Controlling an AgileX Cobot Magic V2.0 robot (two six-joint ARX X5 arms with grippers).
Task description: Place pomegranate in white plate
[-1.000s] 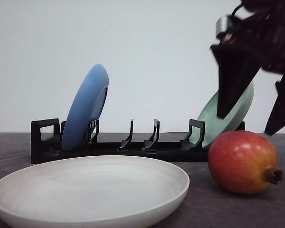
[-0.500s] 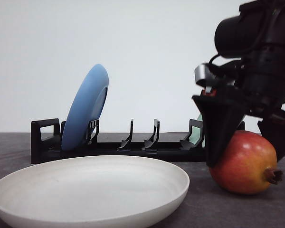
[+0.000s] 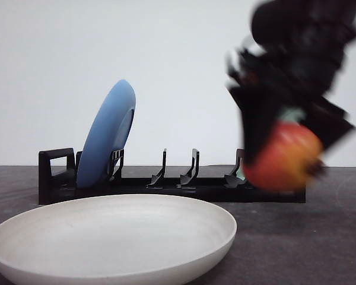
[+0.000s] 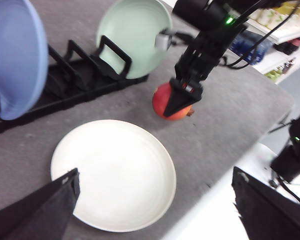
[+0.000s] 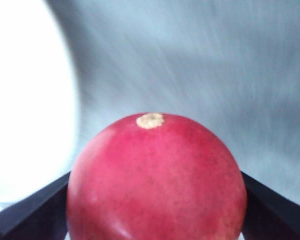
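Carry step: right gripper [image 3: 283, 157] pinching pomegranate [image 3: 282, 157] clear of the table [image 3: 320, 249]; next, swing over white plate [image 3: 115, 237], lower, release.

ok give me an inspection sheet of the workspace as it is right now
surface: dark grey table.
job's things: pomegranate held off the table; white plate flat, nothing in it.
clutter: black dish rack with blue plate and pale green plate standing in it.
grippers: right gripper shut on the pomegranate; left gripper open above the near table edge.
cables: black cables on the right arm.
surroundings: pale wall; shelves of goods.
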